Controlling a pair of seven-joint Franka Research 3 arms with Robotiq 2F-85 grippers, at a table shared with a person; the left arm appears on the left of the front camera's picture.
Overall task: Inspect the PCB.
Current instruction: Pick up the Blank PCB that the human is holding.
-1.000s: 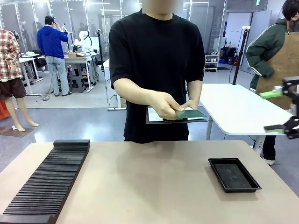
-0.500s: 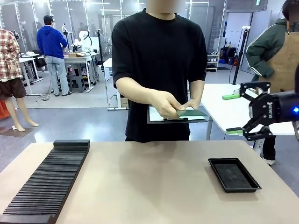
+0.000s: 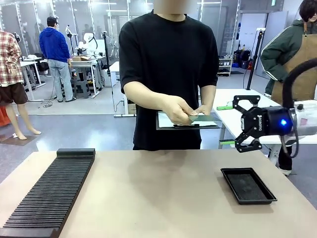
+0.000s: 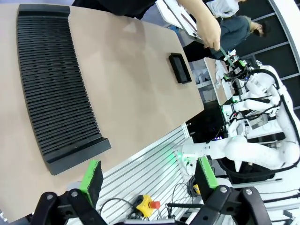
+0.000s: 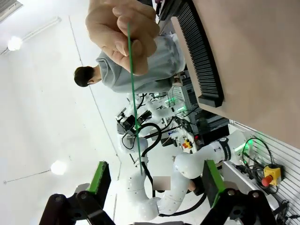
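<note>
Gaping wide, empty right tool (image 3: 225, 124) faces PCB (image 3: 203, 118).

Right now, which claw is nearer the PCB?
The right claw: open, raised to about the height of the PCB, just beside the person's hand holding it. The left claw, also open, hangs beyond the black slotted rack.

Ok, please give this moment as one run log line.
person's hand holds thin green rectangular PCB above white-paper clipboard | right gripper open, fingers toward PCB, not touching | left gripper open, holding nothing
</note>
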